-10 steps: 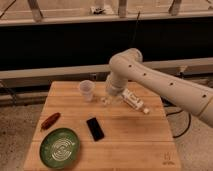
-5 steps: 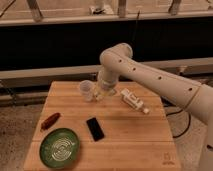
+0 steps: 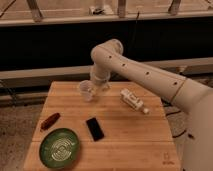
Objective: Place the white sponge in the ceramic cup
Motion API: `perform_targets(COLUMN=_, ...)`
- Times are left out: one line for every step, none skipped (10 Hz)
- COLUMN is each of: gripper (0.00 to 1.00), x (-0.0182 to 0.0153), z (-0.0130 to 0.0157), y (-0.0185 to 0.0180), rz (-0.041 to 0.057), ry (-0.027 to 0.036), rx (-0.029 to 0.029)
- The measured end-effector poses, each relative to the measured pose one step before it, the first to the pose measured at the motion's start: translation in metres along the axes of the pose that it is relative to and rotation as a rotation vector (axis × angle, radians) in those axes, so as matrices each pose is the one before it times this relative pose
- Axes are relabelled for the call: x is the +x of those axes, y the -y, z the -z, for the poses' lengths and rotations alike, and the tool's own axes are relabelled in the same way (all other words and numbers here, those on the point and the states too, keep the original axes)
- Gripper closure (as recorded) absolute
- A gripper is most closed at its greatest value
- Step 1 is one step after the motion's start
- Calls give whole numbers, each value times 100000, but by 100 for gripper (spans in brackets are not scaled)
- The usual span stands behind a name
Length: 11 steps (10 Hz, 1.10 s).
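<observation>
Pale, handleless ceramic cup sat upper-left on the wooden table. The closed gripper hung just beside its rim. The white sponge was unseen, probably pinched inside. It needed centring over the mouth before release.

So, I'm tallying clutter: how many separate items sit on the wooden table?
5: ceramic cup back left, beside the gripper; white bottle back right; black phone centre; reddish item left edge; green plate front left. The white sponge isn't visible, maybe hidden at the gripper.
</observation>
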Motion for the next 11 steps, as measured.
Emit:
perform_targets(gripper=100, x=-414, z=-619, y=1006, rz=618, ry=605, rx=262)
perform_targets(gripper=100, x=-144, z=-394, y=712, rz=373, ry=587, rx=131)
perform_targets(gripper=100, x=103, z=-162, y=266, rz=306, ry=193, rx=44)
perform_targets(gripper=100, x=193, z=-245, y=277, rz=163, ry=164, rx=45)
perform_targets(gripper=100, x=-197, z=-446, y=408, rz=446, ry=609, rx=-14)
perform_targets(gripper=100, x=-270, z=-439, y=455, rz=391, ry=629, rx=55)
perform_targets(gripper=100, x=120, z=-272, y=262, rz=-37, ry=318, rx=86)
perform_targets(gripper=100, x=282, z=-282, y=248, rz=-296, ry=415, rx=114)
perform_targets(gripper=100, x=-35, z=-192, y=227, rz=135, ry=266, rx=51)
perform_targets(gripper=100, x=-115, z=-184, y=144, rz=133, ry=162, rx=2)
perform_targets(gripper=100, x=-30, z=-352, y=169, rz=61, ry=192, rx=83)
